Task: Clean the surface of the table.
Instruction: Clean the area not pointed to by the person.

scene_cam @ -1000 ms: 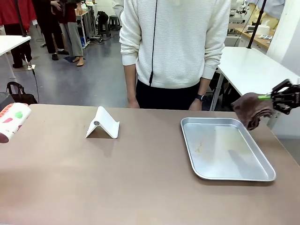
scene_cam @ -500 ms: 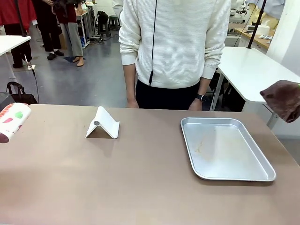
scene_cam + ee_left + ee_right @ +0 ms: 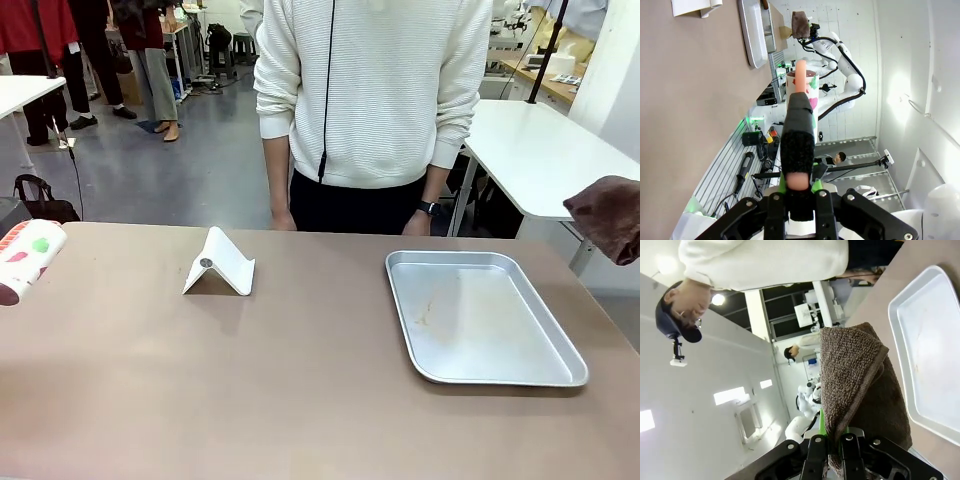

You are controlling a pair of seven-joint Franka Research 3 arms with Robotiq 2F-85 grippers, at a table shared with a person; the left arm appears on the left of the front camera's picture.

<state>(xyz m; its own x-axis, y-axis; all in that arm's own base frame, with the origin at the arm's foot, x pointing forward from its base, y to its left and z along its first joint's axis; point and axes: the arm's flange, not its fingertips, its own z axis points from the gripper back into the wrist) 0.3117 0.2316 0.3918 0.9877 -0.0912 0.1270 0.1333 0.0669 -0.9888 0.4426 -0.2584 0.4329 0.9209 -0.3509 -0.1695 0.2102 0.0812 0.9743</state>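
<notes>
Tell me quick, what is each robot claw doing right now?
Left gripper: closed on a white container with red and green print.
Right gripper: closed on a brown towel.

On the counter (image 3: 300, 400), the tray (image 3: 500, 330) lies at 3 o'clock and the stand (image 3: 220, 265) sits at 10 o'clock, well apart. The cup (image 3: 28, 258) is at 9 o'clock by the left end, the towel (image 3: 610, 215) hangs clear of the counter past 2 o'clock, and a person (image 3: 370, 100) stands behind at 12 o'clock.
</notes>
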